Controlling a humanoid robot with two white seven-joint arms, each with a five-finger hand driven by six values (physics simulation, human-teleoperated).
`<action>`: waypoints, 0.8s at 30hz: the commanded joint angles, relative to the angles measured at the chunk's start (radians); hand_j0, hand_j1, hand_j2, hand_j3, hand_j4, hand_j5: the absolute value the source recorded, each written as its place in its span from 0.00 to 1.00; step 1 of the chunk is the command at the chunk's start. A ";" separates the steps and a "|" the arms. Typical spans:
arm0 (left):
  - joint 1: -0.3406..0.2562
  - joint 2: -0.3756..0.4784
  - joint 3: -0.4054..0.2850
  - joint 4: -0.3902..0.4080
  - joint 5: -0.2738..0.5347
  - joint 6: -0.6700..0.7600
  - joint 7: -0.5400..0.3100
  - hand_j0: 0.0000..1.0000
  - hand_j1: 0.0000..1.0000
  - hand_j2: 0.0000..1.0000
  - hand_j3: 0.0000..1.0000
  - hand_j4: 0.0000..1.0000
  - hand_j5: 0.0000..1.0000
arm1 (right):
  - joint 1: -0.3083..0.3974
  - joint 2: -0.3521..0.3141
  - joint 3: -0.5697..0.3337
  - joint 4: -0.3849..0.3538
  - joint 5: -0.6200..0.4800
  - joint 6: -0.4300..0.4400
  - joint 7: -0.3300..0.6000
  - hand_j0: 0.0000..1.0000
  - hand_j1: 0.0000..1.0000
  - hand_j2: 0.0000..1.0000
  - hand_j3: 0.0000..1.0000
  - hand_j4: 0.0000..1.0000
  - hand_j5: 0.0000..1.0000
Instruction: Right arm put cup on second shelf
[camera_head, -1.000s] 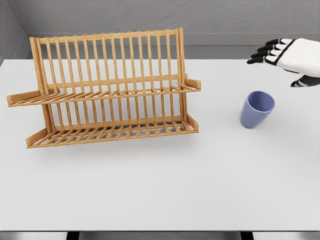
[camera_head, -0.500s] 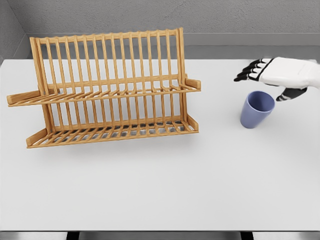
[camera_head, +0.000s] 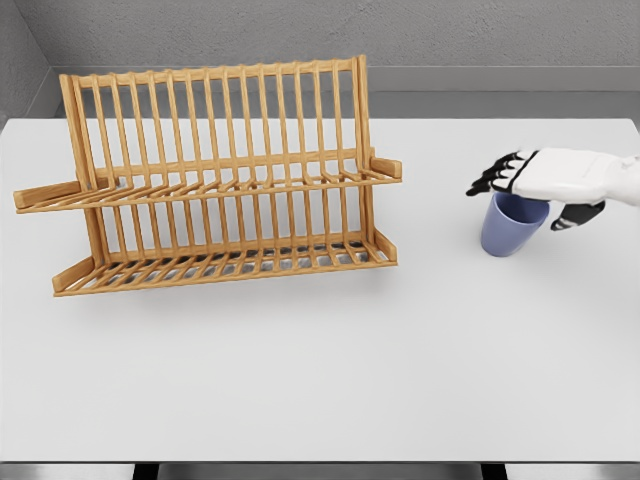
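Observation:
A blue cup (camera_head: 509, 233) stands upright on the white table (camera_head: 320, 360), right of the rack. My right hand (camera_head: 525, 190) hovers over the cup's rim, palm down, its black-tipped fingers (camera_head: 490, 178) spread to the left and the thumb (camera_head: 575, 215) hanging at the cup's right side. The hand is open and holds nothing. A wooden dish rack (camera_head: 215, 180) with two slatted shelves stands at the left; its upper shelf (camera_head: 210, 187) and lower shelf (camera_head: 225, 266) hold nothing. The left arm does not show.
A grey wall runs behind the table's far edge. The table's front edge lies near the bottom of the picture.
My right hand has come down and to the left, from above and right of the cup to just over its rim. The cup has not moved.

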 joint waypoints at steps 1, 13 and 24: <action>0.000 0.000 0.000 0.000 0.000 0.000 0.000 1.00 1.00 1.00 1.00 1.00 1.00 | 0.000 0.002 0.020 0.034 -0.004 0.003 0.000 1.00 1.00 1.00 1.00 1.00 1.00; 0.000 0.000 0.000 0.000 0.000 0.000 0.000 1.00 1.00 1.00 1.00 1.00 1.00 | -0.031 0.067 0.023 0.125 0.001 0.003 0.000 1.00 1.00 1.00 1.00 1.00 1.00; 0.000 0.000 0.000 0.000 0.000 0.000 0.000 1.00 1.00 1.00 1.00 1.00 1.00 | -0.037 0.097 0.043 0.182 0.001 0.003 0.000 1.00 1.00 1.00 1.00 1.00 1.00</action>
